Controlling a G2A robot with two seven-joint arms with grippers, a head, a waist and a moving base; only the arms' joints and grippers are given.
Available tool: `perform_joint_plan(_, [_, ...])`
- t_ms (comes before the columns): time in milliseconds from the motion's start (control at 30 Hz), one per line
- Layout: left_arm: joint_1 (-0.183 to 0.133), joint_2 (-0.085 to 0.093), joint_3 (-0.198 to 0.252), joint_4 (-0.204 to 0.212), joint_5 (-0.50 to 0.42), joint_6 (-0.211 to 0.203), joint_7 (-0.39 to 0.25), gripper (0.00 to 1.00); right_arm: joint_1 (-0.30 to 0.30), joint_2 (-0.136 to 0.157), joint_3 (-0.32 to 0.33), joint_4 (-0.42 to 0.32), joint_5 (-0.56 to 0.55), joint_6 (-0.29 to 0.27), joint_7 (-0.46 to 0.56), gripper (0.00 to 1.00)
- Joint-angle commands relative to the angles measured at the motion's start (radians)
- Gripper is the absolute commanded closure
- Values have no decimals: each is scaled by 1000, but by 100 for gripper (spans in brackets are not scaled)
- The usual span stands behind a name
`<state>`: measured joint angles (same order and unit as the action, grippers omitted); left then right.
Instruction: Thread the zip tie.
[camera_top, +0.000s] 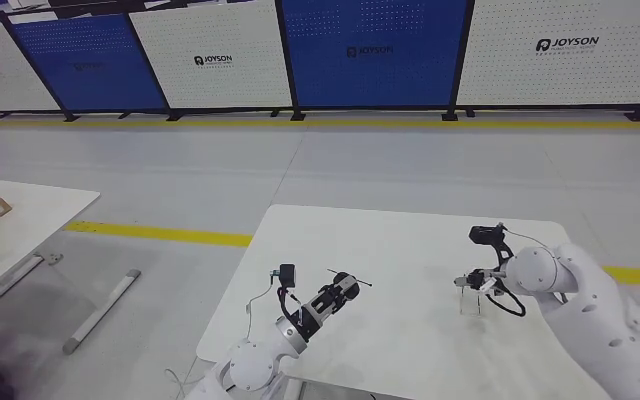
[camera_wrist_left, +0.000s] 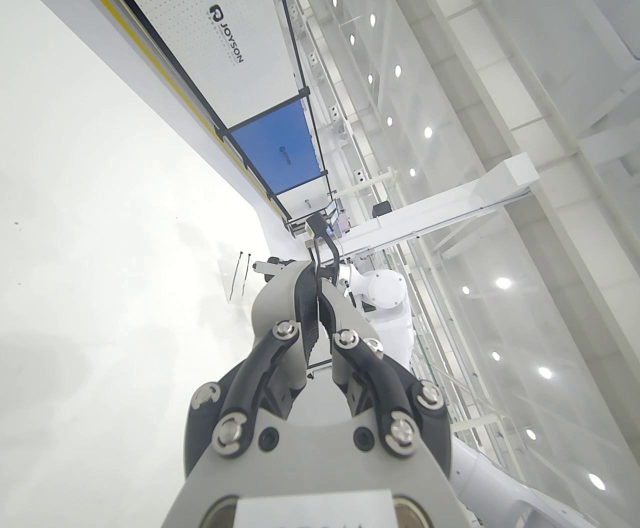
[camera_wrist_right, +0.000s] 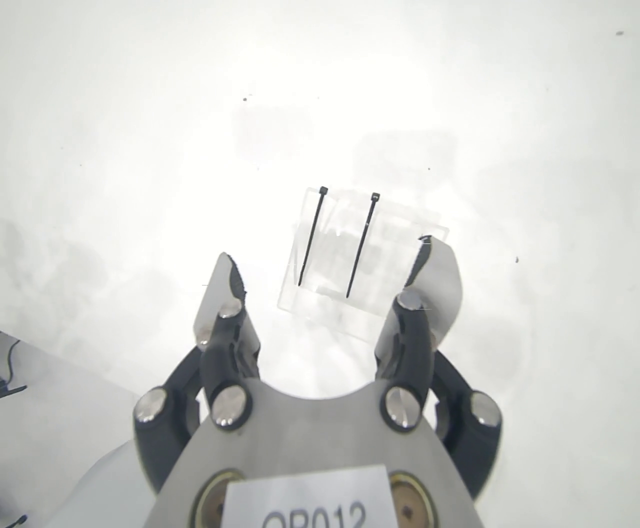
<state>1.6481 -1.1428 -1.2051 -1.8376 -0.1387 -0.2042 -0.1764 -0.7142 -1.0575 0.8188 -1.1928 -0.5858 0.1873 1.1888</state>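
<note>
Two loose zip ties (camera_wrist_right: 361, 245) lie side by side, slightly apart, on a clear block (camera_wrist_right: 400, 220) on the right part of the white table (camera_top: 400, 240). Their heads are at the end away from the right gripper (camera_wrist_right: 330, 255). That gripper hangs over the block with its fingers spread wide and nothing between them. One fingertip (camera_wrist_right: 430, 250) sits at the block's corner, but whether it touches cannot be told.

Well to the left, about midway between the table's near and far edges, the left gripper (camera_top: 345, 288) has its pads pressed together on a third zip tie (camera_top: 352, 278). This thin black strip crosses the fingertips and sticks out on both sides above the tabletop.
</note>
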Motion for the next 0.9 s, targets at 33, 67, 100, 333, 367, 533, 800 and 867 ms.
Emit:
perform_joint_plan(33, [0, 0, 0, 0, 0, 0, 0, 100, 6, -6, -6, 20, -2, 7, 8, 56])
perform_joint_plan(67, [0, 0, 0, 0, 0, 0, 0, 100, 8, -7, -7, 24, -3, 8, 9, 55])
perform_joint_plan(100, [0, 0, 0, 0, 0, 0, 0, 100, 10, -8, -9, 28, -5, 9, 11, 56])
perform_joint_plan(333, [0, 0, 0, 0, 0, 0, 0, 100, 23, -20, -19, 59, -24, 34, 21, 64])
perform_joint_plan(367, [0, 0, 0, 0, 0, 0, 0, 100, 26, -22, -22, 66, -26, 34, 24, 65])
perform_joint_plan(533, [0, 0, 0, 0, 0, 0, 0, 100, 40, -35, -39, 105, -34, 42, 34, 69])
perform_joint_plan(800, [0, 0, 0, 0, 0, 0, 0, 100, 73, -64, -65, 189, -18, 21, 32, 74])
perform_joint_plan(867, [0, 0, 0, 0, 0, 0, 0, 100, 82, -70, -69, 212, -12, 12, 31, 76])
